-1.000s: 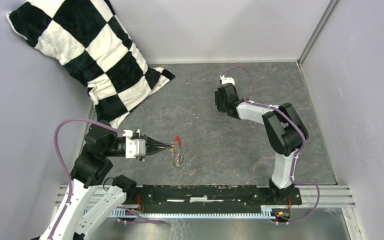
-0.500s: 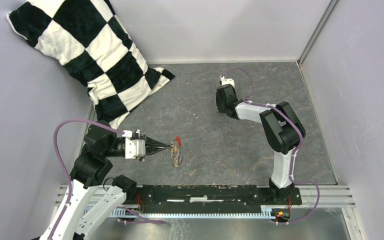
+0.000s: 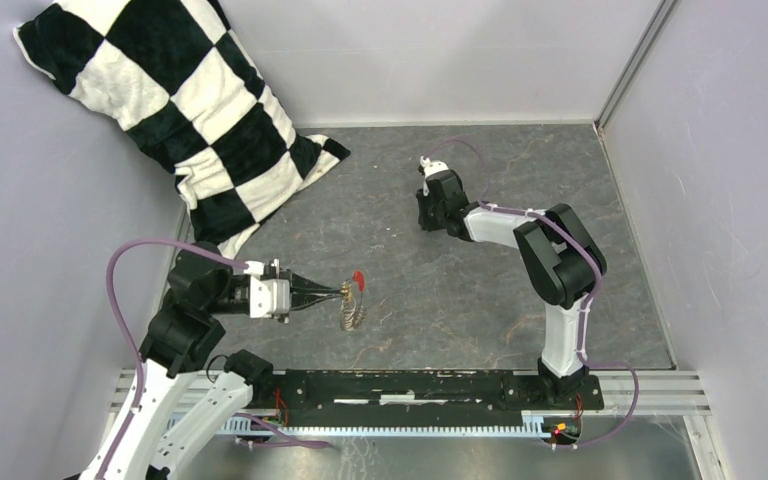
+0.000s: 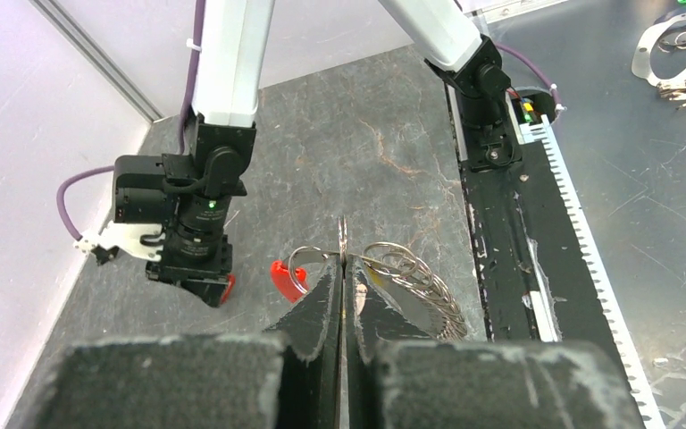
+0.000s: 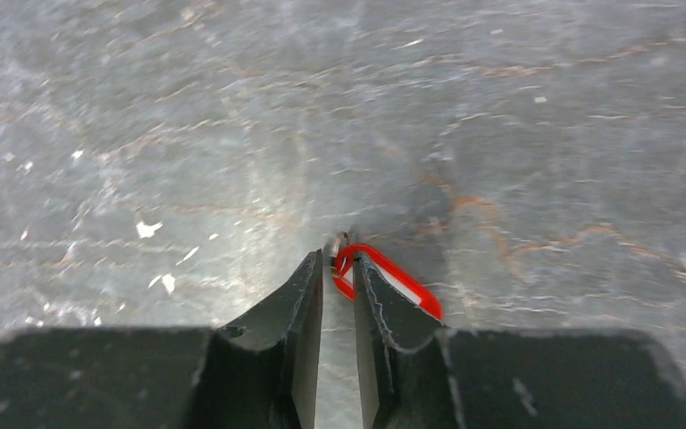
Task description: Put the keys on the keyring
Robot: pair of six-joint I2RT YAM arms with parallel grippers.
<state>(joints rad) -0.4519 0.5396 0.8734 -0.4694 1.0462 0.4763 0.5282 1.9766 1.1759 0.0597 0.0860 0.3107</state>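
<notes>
A: Start with whatever reads poorly.
B: Noting right gripper (image 5: 338, 259) drawn narrow with a slim gap left, tips down at the table (image 5: 518, 116). Seeing one end of the red key (image 5: 404, 290) right at that gap, with the rest lying flat and partly covered by one finger (image 5: 382, 313). Cannot tell whether pinched or merely touched. Not made out in top view, being too small there.
A: And the left side?
B: Recording left gripper (image 4: 341, 268) clamped shut on a thin loop of the keyring (image 4: 429, 288), in front of the left arm, well apart from the red key. Dangling from the tips, with coil to one side and red arc (image 4: 283, 277) to the other. Cannot tell whether the lowest coil touches the table. Actual contact spot buried between the pads.
A: Changes against a second ago?
B: Logged a leftward swing of the right arm, carrying its wrist farther left over the far half of the table. Found left gripper and keyring at the same spot as before. Same for the checkered pillow (image 3: 190, 110), propped in the far-left corner
</notes>
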